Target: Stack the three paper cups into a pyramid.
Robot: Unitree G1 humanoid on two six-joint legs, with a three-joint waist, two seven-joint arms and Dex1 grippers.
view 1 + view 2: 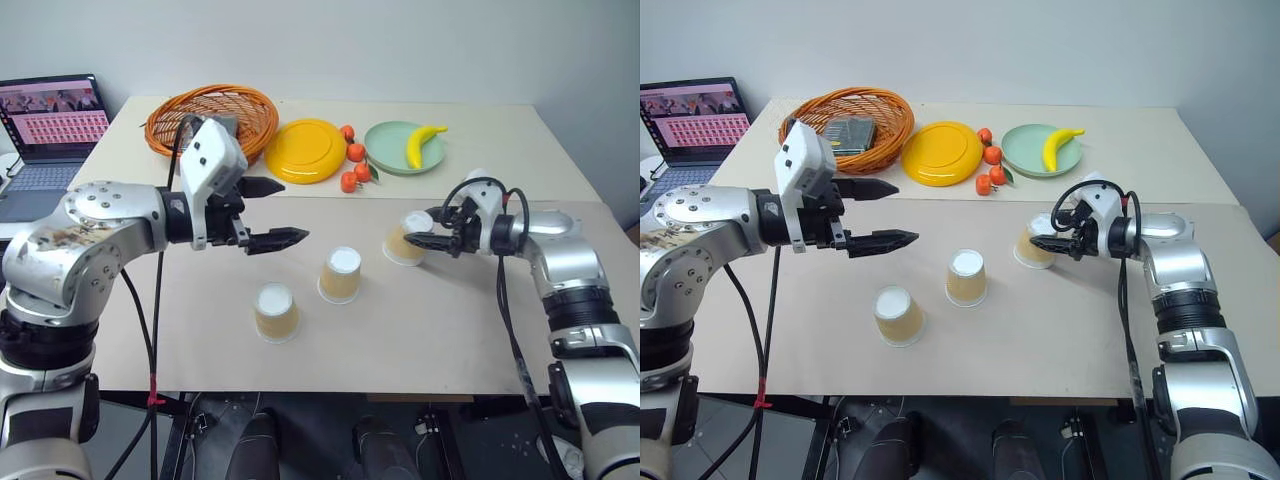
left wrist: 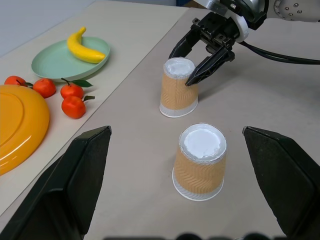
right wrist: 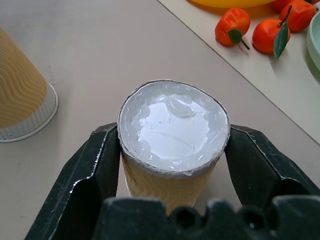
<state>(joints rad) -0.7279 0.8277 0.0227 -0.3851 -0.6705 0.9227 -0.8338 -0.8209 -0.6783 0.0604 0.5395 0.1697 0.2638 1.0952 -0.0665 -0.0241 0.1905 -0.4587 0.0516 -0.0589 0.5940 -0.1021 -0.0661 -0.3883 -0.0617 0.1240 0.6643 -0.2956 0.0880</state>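
Your right pincer (image 1: pixel 432 231) grips the rightmost paper cup (image 1: pixel 404 243); your left pincer (image 1: pixel 275 212) hangs open. Lift it onto the other two cups (image 1: pixel 340 274) (image 1: pixel 275 311) once they are side by side.

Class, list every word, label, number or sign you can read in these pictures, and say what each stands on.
None can be read.
Laptop screen: rows of small pictures, any text too small to read.
Paper cups: plain, no print.

Laptop (image 1: pixel 52 130) cut off at left edge; left hand (image 1: pixel 270 212) hides part of the basket (image 1: pixel 212 117).
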